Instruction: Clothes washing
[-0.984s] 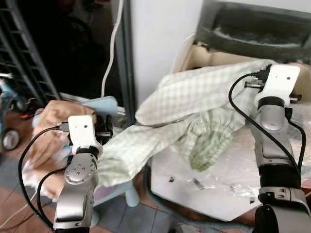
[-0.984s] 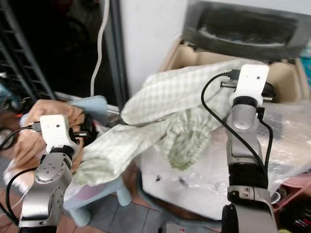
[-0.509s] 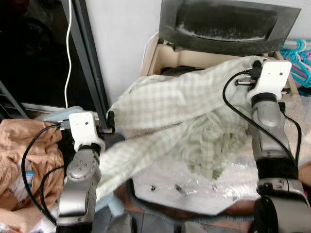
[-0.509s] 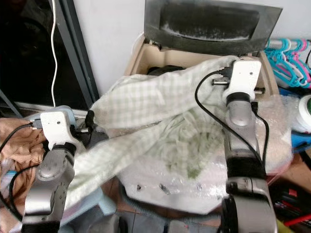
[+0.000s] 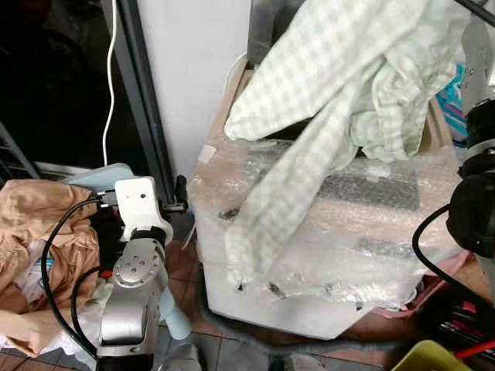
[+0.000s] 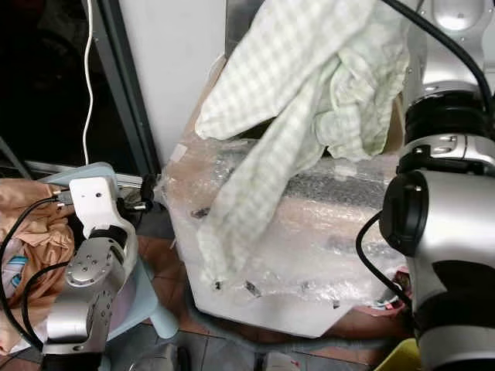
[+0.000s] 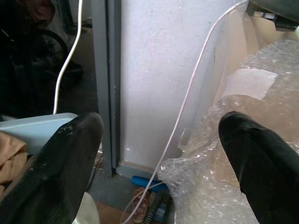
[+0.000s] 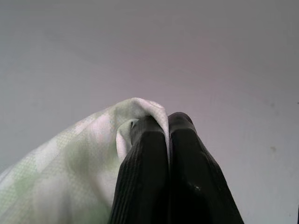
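A green-and-white checked garment (image 5: 340,69) hangs high over the bubble-wrapped washing machine (image 5: 371,232). Its long lower end trails down across the machine's top to the front edge. My right gripper (image 8: 167,122) is shut on a fold of the garment (image 8: 70,172), held up against a plain wall; the right arm (image 5: 479,77) rises at the right edge. My left gripper (image 5: 179,202) is low beside the machine's left side. It stands open in the left wrist view (image 7: 159,123), with nothing between its fingers.
A heap of peach clothes (image 5: 31,224) lies on a light blue stool (image 5: 100,176) at left. A dark door frame (image 5: 147,116) and a white cable (image 5: 110,77) stand behind. A yellow bin (image 5: 441,359) sits at the bottom right.
My right gripper has lifted the garment much higher. My left gripper has let go of the cloth, which now hangs free over the machine. The camera has shifted too.
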### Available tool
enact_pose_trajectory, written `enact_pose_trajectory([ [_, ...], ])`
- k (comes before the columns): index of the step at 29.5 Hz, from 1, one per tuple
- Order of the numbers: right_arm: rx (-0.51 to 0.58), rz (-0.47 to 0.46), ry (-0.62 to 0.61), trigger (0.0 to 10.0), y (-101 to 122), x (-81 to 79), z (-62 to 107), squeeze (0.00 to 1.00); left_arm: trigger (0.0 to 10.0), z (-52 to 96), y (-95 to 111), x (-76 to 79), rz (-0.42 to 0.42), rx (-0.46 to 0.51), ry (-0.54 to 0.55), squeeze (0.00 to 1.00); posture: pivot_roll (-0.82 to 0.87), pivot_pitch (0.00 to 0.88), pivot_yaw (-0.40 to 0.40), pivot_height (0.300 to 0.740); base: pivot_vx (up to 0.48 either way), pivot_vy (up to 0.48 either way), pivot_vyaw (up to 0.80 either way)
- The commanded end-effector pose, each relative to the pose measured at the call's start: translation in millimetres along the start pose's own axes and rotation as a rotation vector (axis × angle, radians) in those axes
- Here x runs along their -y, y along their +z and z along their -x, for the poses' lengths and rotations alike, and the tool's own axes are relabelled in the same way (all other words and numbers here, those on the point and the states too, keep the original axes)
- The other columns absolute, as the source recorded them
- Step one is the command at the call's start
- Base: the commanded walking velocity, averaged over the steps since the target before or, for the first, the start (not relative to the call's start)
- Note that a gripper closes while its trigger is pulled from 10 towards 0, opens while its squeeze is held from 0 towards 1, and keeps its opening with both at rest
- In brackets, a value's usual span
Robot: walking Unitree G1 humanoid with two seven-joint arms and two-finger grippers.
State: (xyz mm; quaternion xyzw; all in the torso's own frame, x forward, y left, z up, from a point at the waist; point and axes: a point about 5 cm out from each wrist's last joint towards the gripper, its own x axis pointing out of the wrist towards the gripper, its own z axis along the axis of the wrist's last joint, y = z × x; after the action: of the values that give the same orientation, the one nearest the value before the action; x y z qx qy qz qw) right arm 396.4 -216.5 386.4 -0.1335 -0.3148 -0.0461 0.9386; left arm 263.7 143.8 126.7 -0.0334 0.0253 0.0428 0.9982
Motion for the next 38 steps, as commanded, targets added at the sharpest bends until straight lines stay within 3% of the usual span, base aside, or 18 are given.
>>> enact_pose_trajectory([
  [1, -0.156, -0.014, 0.125, 10.0, -43, -23.4, 20.3, 0.00, 10.0, 0.4, 1, 2.4, -0.004, 0.008, -0.001, 0.00, 0.02, 0.000, -0.038, 0.740, 0.000, 0.000, 0.00],
  [2, -0.156, -0.014, 0.125, 10.0, -43, -23.4, 20.3, 0.00, 10.0, 0.4, 1, 2.4, -0.004, 0.008, -0.001, 0.00, 0.02, 0.000, -0.038, 0.740, 0.000, 0.000, 0.00],
  [4, -0.274, -0.006, 0.241, 10.0, -72, -41.5, 39.4, 0.00, 10.0, 0.8, 1, 2.2, -0.005, 0.007, 0.000, 0.00, 0.01, 0.000, -0.034, 0.740, 0.000, 0.000, 0.00],
  [5, -0.274, -0.006, 0.241, 10.0, -72, -41.5, 39.4, 0.00, 10.0, 0.8, 1, 2.2, -0.005, 0.007, 0.000, 0.00, 0.01, 0.000, -0.034, 0.740, 0.000, 0.000, 0.00],
  [6, -0.369, -0.037, 0.331, 10.0, -95, -53.7, 57.5, 0.00, 10.0, 0.9, 0, 1.9, -0.005, 0.005, -0.001, 0.00, 0.01, 0.000, -0.032, 0.740, 0.000, 0.000, 0.00],
  [7, -0.402, -0.056, 0.366, 10.0, -102, -57.9, 64.3, 0.00, 10.0, 1.0, 0, 1.8, -0.006, 0.004, -0.001, 0.00, 0.01, 0.000, -0.032, 0.740, 0.000, 0.000, 0.00],
  [8, -0.426, -0.056, 0.399, 10.0, -108, -60.7, 71.4, 0.63, 10.0, 0.8, 0, 1.8, -0.006, 0.003, -0.002, 0.00, 0.00, 0.000, -0.028, 0.740, 0.000, 0.000, 0.00],
  [9, -0.492, -0.055, 0.458, 10.0, -120, -63.9, 83.2, 1.00, 10.0, 0.2, 0, 2.3, -0.006, 0.002, -0.005, 0.00, 0.00, 0.000, -0.026, 0.740, 0.000, 0.000, 0.00],
  [10, -0.553, -0.051, 0.520, 10.0, -129, -65.3, 93.6, 1.00, 10.0, -0.4, 0, 3.1, -0.007, 0.000, -0.010, 0.00, -0.01, 0.000, -0.026, 0.740, 0.000, 0.000, 0.00],
  [14, -0.536, -0.061, 0.543, 10.0, -129, -59.0, 97.4, 1.00, 10.0, -0.4, 0, 4.8, -0.006, -0.001, -0.014, 0.00, -0.01, 0.000, -0.033, 0.740, 0.000, 0.000, 0.00],
  [17, -0.390, -0.218, 0.465, 10.0, -109, -45.3, 85.1, 1.00, 10.0, 2.7, -2, 4.2, -0.003, -0.007, -0.008, 0.00, 0.00, 0.000, -0.041, 0.740, 0.000, 0.000, 0.00],
  [19, -0.378, -0.252, 0.476, 10.0, -107, -42.5, 87.4, 1.00, 10.0, 4.2, -3, 3.4, -0.003, -0.011, -0.003, 0.00, 0.00, 0.000, -0.042, 0.740, 0.000, 0.000, 0.00],
  [22, -0.361, -0.339, 0.457, 10.0, -108, -31.4, 103.0, 1.00, 10.0, 8.3, -5, 1.5, -0.004, -0.018, 0.003, 0.00, 0.01, 0.000, -0.046, 0.740, 0.000, 0.000, 0.00],
  [23, -0.373, -0.366, 0.416, 10.0, -113, -27.2, 117.8, 1.00, 10.0, 9.9, -5, 0.5, -0.006, -0.021, 0.005, 0.00, 0.01, 0.000, -0.046, 0.740, 0.000, 0.000, 0.00],
  [26, -0.434, -0.375, 0.445, 10.0, -125, -36.6, 161.5, 1.00, 10.0, 9.3, -6, -1.2, -0.008, -0.025, 0.004, 0.00, 0.00, 0.000, -0.041, 0.740, 0.000, 0.000, 0.00],
  [32, -0.469, -0.413, 0.621, 10.0, -119, -61.3, 201.7, 1.00, 10.0, 7.1, -6, 0.3, -0.020, -0.030, -0.013, 0.00, -0.01, 0.000, -0.029, 0.740, 0.000, 0.000, 0.00],
  [35, -0.484, -0.406, 0.691, 10.0, -115, -71.5, 213.3, 1.00, 10.0, 6.2, -6, 2.8, -0.013, -0.028, -0.023, 0.00, -0.01, 0.000, -0.027, 0.740, 0.000, 0.000, 0.00],
  [38, -0.482, -0.372, 0.704, 10.0, -114, -79.1, 212.3, 1.00, 10.0, 6.0, -5, 4.0, -0.009, -0.023, -0.027, 0.00, 0.00, 0.000, -0.033, 0.740, 0.000, 0.000, 0.00],
])
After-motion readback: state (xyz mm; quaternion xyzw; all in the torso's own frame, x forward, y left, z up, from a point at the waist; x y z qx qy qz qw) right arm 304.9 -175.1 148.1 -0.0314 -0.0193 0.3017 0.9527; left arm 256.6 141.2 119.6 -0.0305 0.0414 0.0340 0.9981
